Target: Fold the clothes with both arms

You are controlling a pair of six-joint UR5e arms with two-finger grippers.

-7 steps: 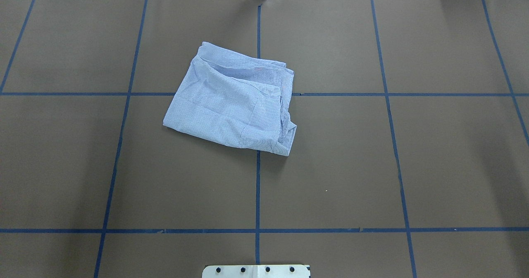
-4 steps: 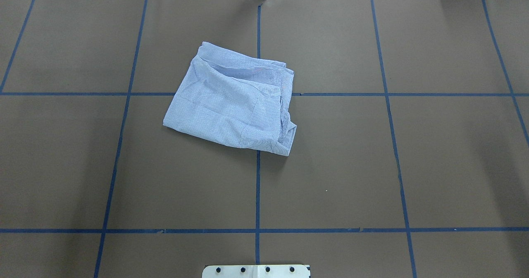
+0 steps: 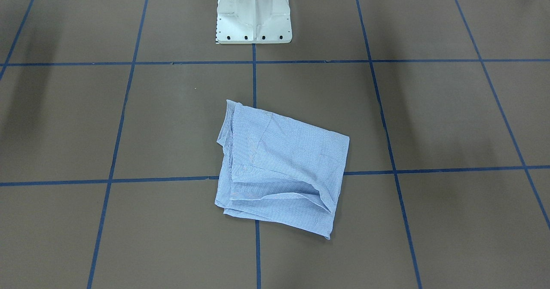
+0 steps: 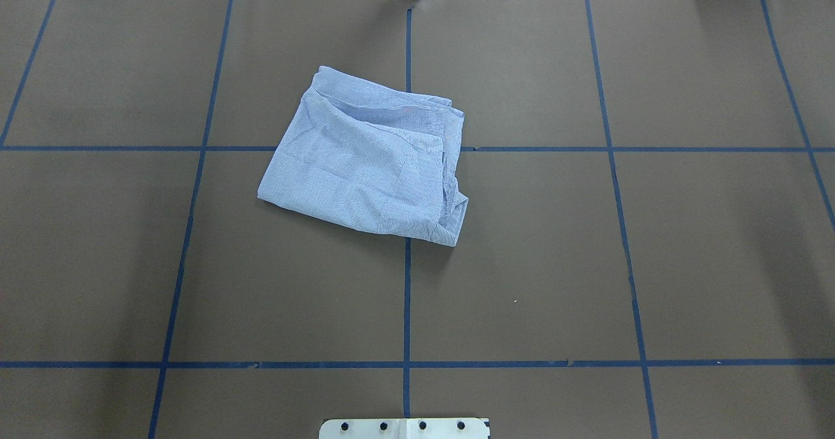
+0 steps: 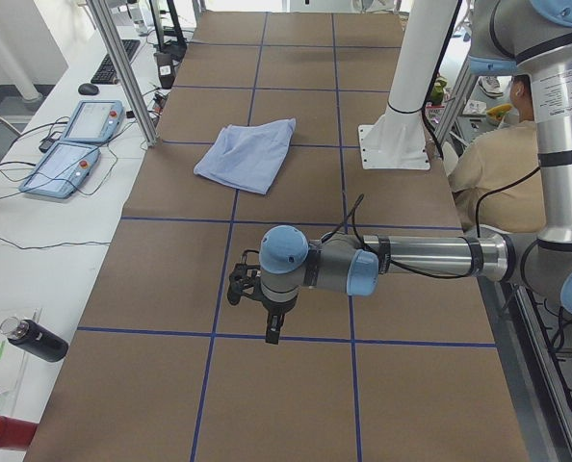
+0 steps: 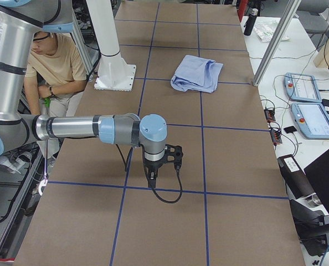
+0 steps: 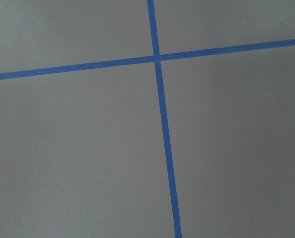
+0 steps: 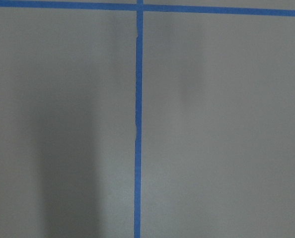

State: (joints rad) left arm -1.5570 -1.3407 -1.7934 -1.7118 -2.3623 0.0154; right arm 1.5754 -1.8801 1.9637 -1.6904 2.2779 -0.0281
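From the table's left end, the left arm (image 5: 411,258) is seen nearest. It is stretched level above the brown table (image 5: 296,404), with the left gripper (image 5: 272,333) pointed down near a blue tape line (image 5: 209,332). Whether its jaws are wide or narrow cannot be told. From the opposite end, the right arm (image 6: 76,126) is held in the same way, and the right gripper (image 6: 152,178) is pointed down close to a tape line. The state of its jaws cannot be told either. Only bare brown surface and crossing tape are shown by the two wrist cameras.

Farther along, well apart from both grippers, the shirt (image 4: 365,162) is laid near the table's middle. It is folded into a rough, rumpled square and is touched by nothing. It is spread over a crossing of tape lines, mostly on the robot's left of the centre line, beyond the white pedestal base (image 4: 404,428). Behind that base, off the table, a seated person (image 6: 56,61) is seen in the side views.
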